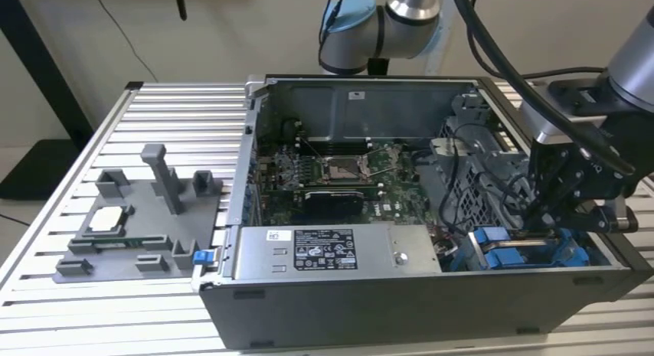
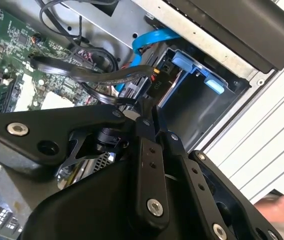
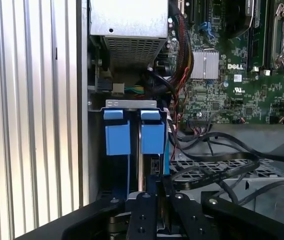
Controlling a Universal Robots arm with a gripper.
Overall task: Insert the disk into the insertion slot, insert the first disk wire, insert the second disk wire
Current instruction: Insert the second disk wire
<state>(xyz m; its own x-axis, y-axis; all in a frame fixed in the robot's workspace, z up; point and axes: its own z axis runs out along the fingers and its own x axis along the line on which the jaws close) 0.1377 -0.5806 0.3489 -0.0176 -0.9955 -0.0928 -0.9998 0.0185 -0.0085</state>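
Down at the case's [image 1: 409, 295] corner on the exterior view's right, the gripper [image 1: 541, 226] dips over the blue-railed slot [image 1: 511, 253]; its jaws look nearly closed, though what they pinch I cannot tell. The disk [image 3: 141, 165] stands edge-up between blue tabs.

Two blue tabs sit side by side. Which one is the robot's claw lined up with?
In the first wrist view, the gripper lines up with the blue tab nearer the green circuit board.

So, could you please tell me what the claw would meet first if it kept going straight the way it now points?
Probably the insertion slot with its blue tabs: the claw points straight down into it, though depth is hard to judge.
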